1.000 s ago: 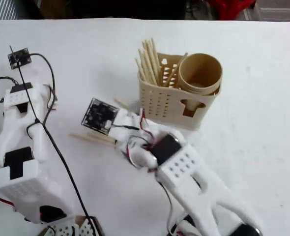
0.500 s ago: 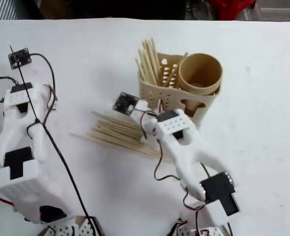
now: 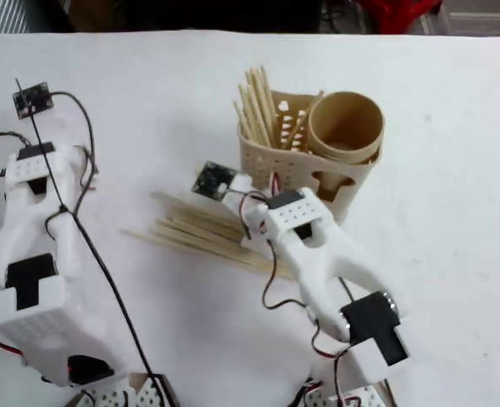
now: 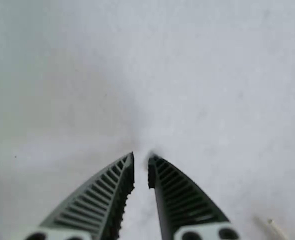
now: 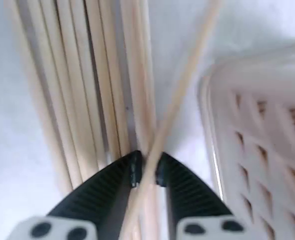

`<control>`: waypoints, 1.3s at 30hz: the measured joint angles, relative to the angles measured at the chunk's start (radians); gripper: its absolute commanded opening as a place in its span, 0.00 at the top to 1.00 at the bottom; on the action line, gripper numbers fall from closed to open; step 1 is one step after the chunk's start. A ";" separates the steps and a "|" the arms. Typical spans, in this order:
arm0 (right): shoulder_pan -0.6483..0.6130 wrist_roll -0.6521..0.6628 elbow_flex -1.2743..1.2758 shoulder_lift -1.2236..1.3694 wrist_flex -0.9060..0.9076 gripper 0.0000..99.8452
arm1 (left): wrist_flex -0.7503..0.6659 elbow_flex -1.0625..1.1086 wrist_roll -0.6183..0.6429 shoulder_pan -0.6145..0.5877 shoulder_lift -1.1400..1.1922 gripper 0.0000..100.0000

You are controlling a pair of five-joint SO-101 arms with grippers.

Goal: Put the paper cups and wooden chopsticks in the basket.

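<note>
A cream slotted basket (image 3: 294, 178) holds stacked paper cups (image 3: 345, 127) and a bundle of upright wooden chopsticks (image 3: 258, 106). More chopsticks (image 3: 195, 231) lie in a loose pile on the white table, left of the basket. My right arm (image 3: 305, 237) stands over the pile's basket end. In its wrist view my right gripper (image 5: 146, 167) is shut on a slanting chopstick (image 5: 180, 97) that crosses the pile (image 5: 82, 85), beside the basket wall (image 5: 252, 150). My left gripper (image 4: 141, 160) is shut over bare table, holding nothing.
My left arm (image 3: 34, 229) lies along the table's left side with its cable (image 3: 97, 254) trailing toward the front. A small circuit board (image 3: 33, 99) sits at the far left. One chopstick end (image 4: 273, 228) lies near the left gripper.
My right arm has risen from lying low across the chopsticks and swung toward the basket, uncovering the pile. Since half a second ago it has barely shifted. The left arm has kept still.
</note>
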 measured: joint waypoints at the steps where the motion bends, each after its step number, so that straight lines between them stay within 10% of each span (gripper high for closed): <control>1: -0.005 0.000 0.000 0.000 -0.002 0.98 | 0.000 0.000 0.000 0.000 0.000 0.93; 39: -0.227 0.011 0.354 -0.359 -0.025 0.93 | 0.000 0.000 0.000 0.000 0.000 0.93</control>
